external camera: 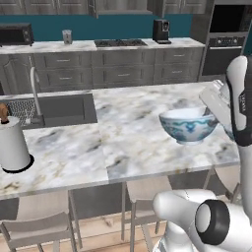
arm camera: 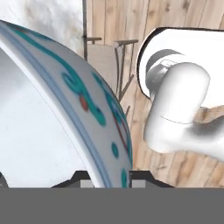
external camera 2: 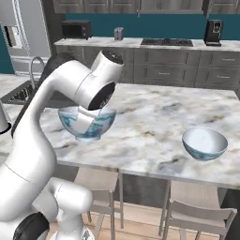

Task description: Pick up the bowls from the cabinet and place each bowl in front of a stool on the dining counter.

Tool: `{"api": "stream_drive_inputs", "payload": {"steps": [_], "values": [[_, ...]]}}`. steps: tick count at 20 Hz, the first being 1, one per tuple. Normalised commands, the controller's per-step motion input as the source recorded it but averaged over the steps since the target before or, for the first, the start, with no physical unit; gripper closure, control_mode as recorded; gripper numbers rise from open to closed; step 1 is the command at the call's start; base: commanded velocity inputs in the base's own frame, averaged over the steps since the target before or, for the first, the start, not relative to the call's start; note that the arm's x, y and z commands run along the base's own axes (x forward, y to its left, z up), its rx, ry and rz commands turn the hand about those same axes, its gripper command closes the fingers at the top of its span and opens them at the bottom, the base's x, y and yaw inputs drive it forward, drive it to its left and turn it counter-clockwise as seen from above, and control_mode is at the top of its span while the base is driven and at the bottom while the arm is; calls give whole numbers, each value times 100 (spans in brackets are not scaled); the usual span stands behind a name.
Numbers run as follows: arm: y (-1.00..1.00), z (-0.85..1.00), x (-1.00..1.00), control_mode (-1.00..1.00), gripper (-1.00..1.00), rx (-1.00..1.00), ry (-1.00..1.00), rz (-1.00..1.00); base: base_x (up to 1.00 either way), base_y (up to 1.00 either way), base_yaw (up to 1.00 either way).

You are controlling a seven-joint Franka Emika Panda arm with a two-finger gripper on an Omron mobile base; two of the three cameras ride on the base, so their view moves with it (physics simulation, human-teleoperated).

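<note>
one bowl (external camera 2: 205, 143) already parked on the dining counter (external camera 2: 154, 117); my claw (arm camera: 109, 181) is clamped on the second bowl's (external camera: 188, 125) rim, just gotta set it down by a stool (external camera 2: 96, 180)

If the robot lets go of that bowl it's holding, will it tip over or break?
The held bowl looks like glazed porcelain, so it is probably stiff, slippery and breakable if dropped. It stands on a small foot under a wide rounded body, so it might rock when nudged. The gripper pinches only its thin rim, so it could perhaps slip.
</note>
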Motion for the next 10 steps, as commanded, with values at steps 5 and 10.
{"api": "stream_drive_inputs", "payload": {"steps": [5, 10], "values": [[0, -92, 94, -100, 100, 1, -7, 5, 0, 0, 0], [0, -76, 67, -100, 100, 1, -17, 0, 0, 0, 0]]}}
